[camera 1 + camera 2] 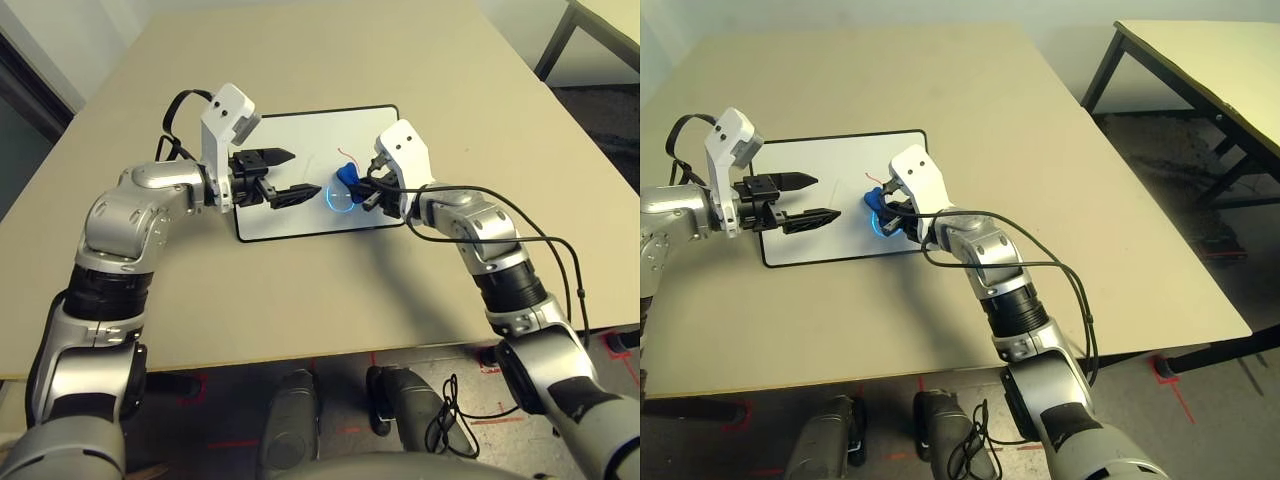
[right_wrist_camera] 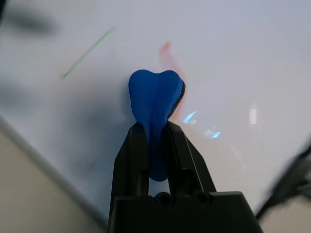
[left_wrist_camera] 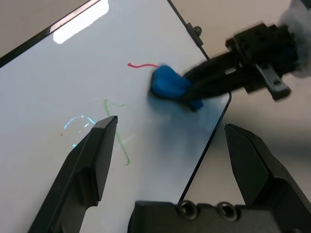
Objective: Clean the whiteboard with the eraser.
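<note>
The right gripper (image 2: 158,145) pinches the eraser (image 2: 155,97) by its waist, tip on the whiteboard (image 1: 300,135) beside a red squiggle (image 3: 141,64). The left gripper (image 1: 280,175) hovers open above the board; an unpinned board might slide under a hard wipe

robot test lab or workshop: a plain beige table (image 1: 1040,150) carries the working area, a second table with dark metal legs (image 1: 1200,90) stands beside it, and red tape marks (image 1: 1170,375) and loose black cables (image 1: 975,445) lie on the grey floor.
</note>
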Robot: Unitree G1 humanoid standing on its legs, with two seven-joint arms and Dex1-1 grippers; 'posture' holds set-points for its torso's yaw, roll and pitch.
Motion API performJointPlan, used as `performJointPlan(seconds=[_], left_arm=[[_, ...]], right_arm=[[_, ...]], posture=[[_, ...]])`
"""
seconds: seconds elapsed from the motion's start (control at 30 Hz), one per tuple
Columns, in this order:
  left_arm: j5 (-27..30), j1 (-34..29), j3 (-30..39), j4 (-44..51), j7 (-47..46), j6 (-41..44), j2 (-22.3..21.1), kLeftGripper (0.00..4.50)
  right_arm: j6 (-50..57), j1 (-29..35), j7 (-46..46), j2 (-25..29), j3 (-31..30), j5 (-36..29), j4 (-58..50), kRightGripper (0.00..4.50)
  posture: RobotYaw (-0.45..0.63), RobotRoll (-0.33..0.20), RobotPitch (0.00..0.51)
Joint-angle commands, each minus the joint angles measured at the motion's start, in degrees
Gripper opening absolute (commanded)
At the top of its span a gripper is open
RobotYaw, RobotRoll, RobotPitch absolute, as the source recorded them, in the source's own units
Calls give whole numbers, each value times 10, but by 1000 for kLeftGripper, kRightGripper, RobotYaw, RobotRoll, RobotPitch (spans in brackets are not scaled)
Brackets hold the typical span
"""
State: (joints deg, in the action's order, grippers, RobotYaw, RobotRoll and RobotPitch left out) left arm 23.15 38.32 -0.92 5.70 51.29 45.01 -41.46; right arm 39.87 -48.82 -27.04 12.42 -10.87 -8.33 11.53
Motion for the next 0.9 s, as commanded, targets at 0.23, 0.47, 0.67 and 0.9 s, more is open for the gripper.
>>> performJointPlan(seconds=[0.23, 0.47, 0.67, 0.9], left_arm=[[3, 0, -2, 0, 4, 0, 0, 4500], [2, 2, -2, -3, 6, -1, 1, 4500], [4, 3, -2, -4, 6, 0, 4, 4500], [3, 6, -2, -5, 6, 1, 7, 4500]], right_arm=[[-33, 1, 9, 4, 13, 19, 52, 384], [11, 72, -13, -4, -32, 15, -39, 384], [15, 84, -17, -1, -40, 20, -50, 384], [-40, 12, 10, 4, 10, 23, 30, 383]], posture=[[91, 0, 152], [91, 0, 152], [85, 0, 159], [84, 0, 156]])
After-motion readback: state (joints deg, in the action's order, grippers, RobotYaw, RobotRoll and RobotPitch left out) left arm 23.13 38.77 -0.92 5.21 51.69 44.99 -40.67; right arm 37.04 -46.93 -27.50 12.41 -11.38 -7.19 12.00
